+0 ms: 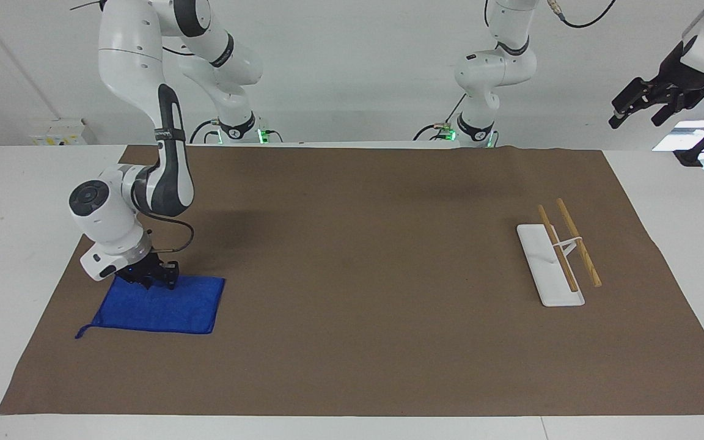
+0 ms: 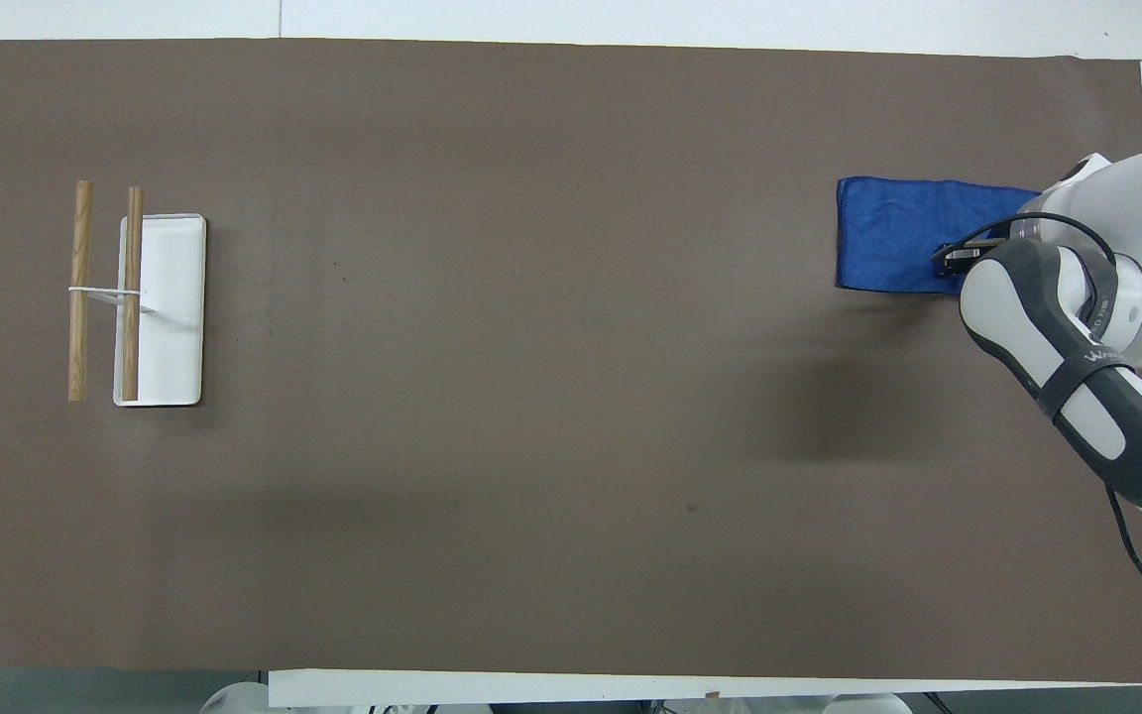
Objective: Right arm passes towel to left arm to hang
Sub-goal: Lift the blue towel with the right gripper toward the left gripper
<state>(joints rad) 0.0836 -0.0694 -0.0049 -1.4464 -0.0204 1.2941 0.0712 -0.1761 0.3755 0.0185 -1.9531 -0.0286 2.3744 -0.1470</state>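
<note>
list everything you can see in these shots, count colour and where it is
towel: 1, royal blue, flat on the mat at the right arm's end of the table
hanging rack: 1, white base with two wooden rods, on the mat at the left arm's end
mat: 1, brown, covering most of the table
table: 1, white, under the mat
right arm: 1, white with dark grey covers, bent down over the towel
right gripper: 1, black, down at the towel's edge nearer the robots
left arm: 1, white, waiting, raised
left gripper: 1, black, high up past the left arm's end of the mat
</note>
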